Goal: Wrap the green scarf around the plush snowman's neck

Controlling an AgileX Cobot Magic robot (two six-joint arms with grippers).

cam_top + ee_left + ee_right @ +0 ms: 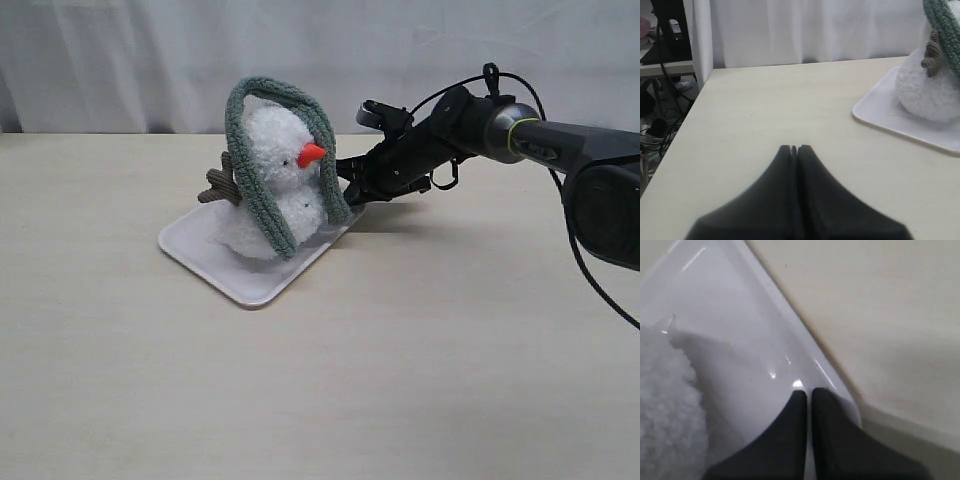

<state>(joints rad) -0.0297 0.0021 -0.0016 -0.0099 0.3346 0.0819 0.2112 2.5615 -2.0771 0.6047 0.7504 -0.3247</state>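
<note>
The plush snowman (275,170) stands on a flat white tray (215,265), orange nose pointing right. The green scarf (255,190) lies arched over the top of its head, and both ends hang down its sides to the tray. My right gripper (348,193) sits low at the tray's right corner, beside the scarf's right end. In the right wrist view this gripper (808,392) is shut over the tray's rim (790,325) with nothing between its fingers, and white plush (665,405) shows nearby. My left gripper (794,148) is shut and empty over bare table, apart from the tray (880,115), snowman (925,95) and scarf (945,25).
A white curtain (120,60) hangs behind the table. In the left wrist view the table's edge (690,115) drops off to cables and dark equipment (665,30). The right arm's cable (590,280) loops at the far right.
</note>
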